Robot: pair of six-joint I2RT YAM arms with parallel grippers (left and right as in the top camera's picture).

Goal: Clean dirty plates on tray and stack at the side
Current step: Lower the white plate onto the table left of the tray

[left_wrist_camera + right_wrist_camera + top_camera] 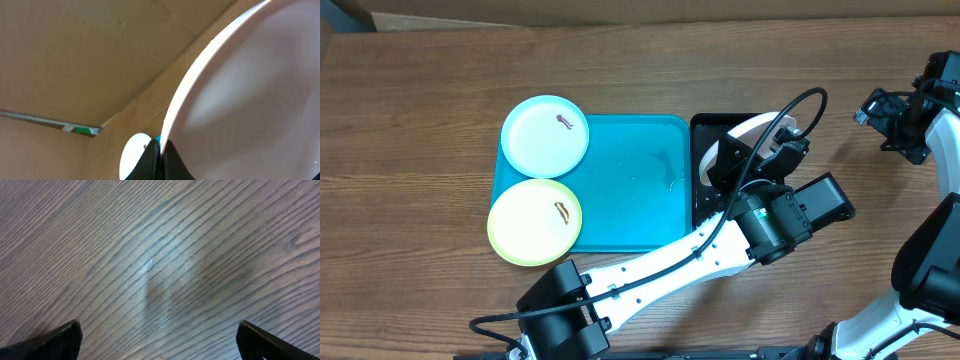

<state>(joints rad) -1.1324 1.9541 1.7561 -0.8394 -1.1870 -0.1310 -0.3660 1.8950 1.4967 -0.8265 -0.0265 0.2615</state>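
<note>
We see a wooden desk (420,100) carrying a large turquoise tray (630,200), with a smaller black tray (708,126) just beside its right edge. Two plates lie at the turquoise tray's left end, both overhanging its rim. The aqua plate (545,136) is at the far corner and the yellow-green plate (534,221) at the near corner, close together, each marked with a reddish-brown smear. The white plate (250,100) is tilted on edge over the black tray; we cannot tell whether its lower edge touches anything, or whether it bears a smear. The left hand (161,150) is clenched on that plate's rim, its dark fingers (147,167) pinching from both sides. The right hand (157,330) hovers over bare wood at the desk's far right, well apart from both trays, its fingertips (55,340) spread wide and grasping nothing.
</note>
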